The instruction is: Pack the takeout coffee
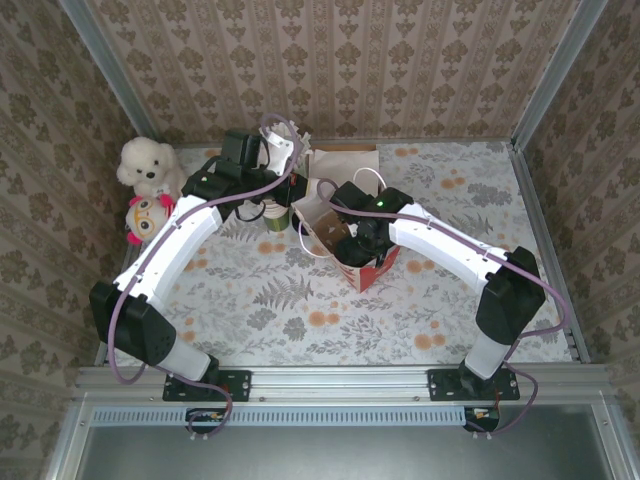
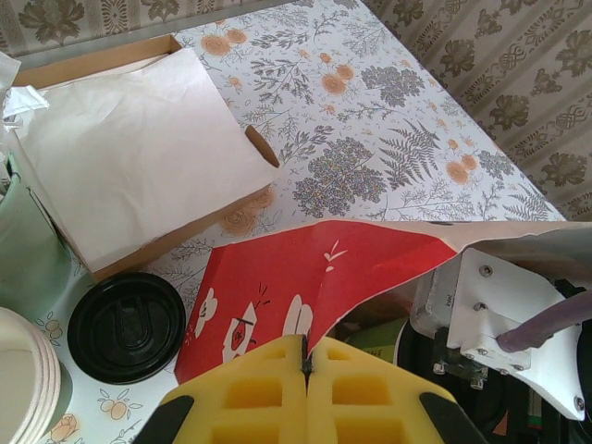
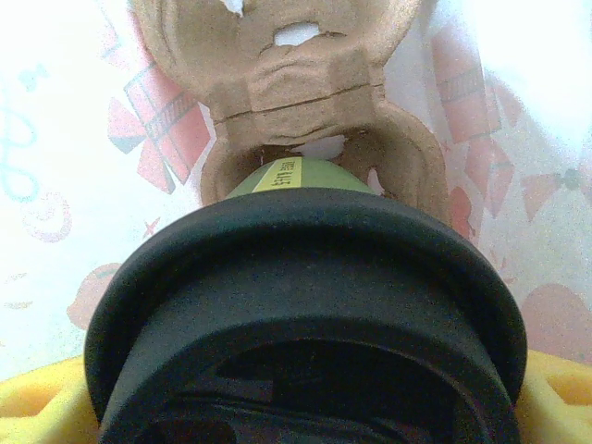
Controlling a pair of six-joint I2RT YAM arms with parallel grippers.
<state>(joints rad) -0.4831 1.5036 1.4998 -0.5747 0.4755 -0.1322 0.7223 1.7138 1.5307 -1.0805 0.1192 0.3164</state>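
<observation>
Left wrist: my left fingers are pressed together on the red edge of the paper bag. Right wrist: my right fingers pinch the takeout coffee, lid toward me, with a cardboard carrier just beyond them. Top external: the right arm dips into that bag on the counter.

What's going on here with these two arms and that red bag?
The robot is packing a takeout coffee. The left arm's fingers are pinched shut on the rim of the red paper bag. Inside the bag, the right arm's fingers grip a green cup with a black lid, its base at a pocket of the brown pulp carrier. Whether it is fully seated cannot be told. A spare lid lies on the table nearby.
</observation>
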